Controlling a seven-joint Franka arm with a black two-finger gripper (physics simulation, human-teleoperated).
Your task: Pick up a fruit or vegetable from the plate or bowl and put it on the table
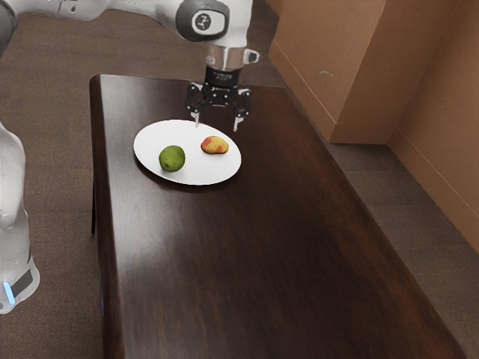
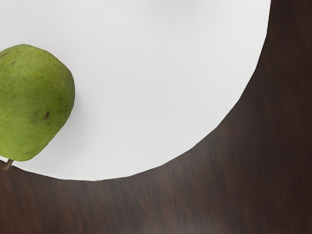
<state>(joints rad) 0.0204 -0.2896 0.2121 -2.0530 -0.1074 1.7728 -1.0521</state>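
Observation:
My gripper (image 1: 217, 122) stands open in the exterior view, above the far rim of the white plate (image 1: 187, 168), with nothing between its fingers. A red-and-yellow fruit (image 1: 215, 145) lies on the plate, just below and in front of the gripper. The green pear (image 1: 171, 158) rests on the same plate, toward the exterior view's left. From my hand, the green pear (image 2: 33, 102) appears with a short brown stem, lying near the rim of the plate (image 2: 146, 97).
The plate sits on a dark wooden table (image 1: 247, 254) near its far end. Beyond the table's edge, toward the exterior view's right, stands a brown wall (image 1: 359, 67).

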